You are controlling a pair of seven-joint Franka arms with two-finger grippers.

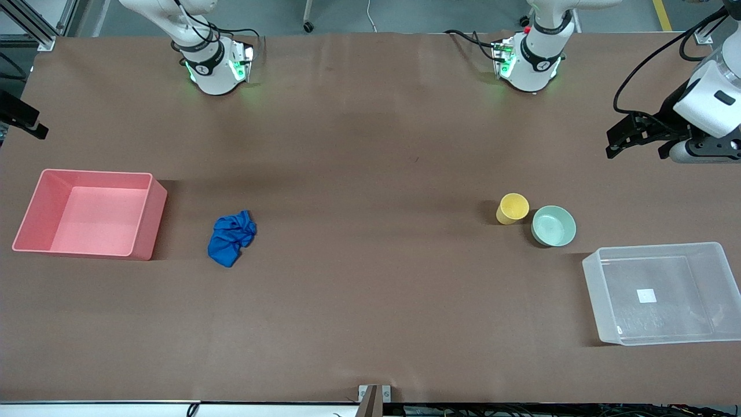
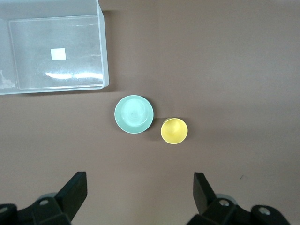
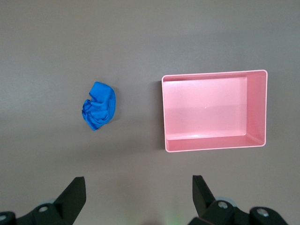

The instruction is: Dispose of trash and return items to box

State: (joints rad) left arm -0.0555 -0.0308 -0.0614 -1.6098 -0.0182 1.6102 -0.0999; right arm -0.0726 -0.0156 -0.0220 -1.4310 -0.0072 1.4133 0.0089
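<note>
both grippers' fingers (image 2: 75,192) spread wide, tips in view.

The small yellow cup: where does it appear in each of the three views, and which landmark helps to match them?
Front view: the small yellow cup stands toward the left arm's end of the table, beside the shallow pale mint-green bowl.
Left wrist view: the cup shows near the picture's middle, beside the bowl.
Right wrist view: not in it.
Shared landmark: the clear rectangular plastic bin, in the front and left wrist views.

Even overhead light, soft shadows, sharp
</note>
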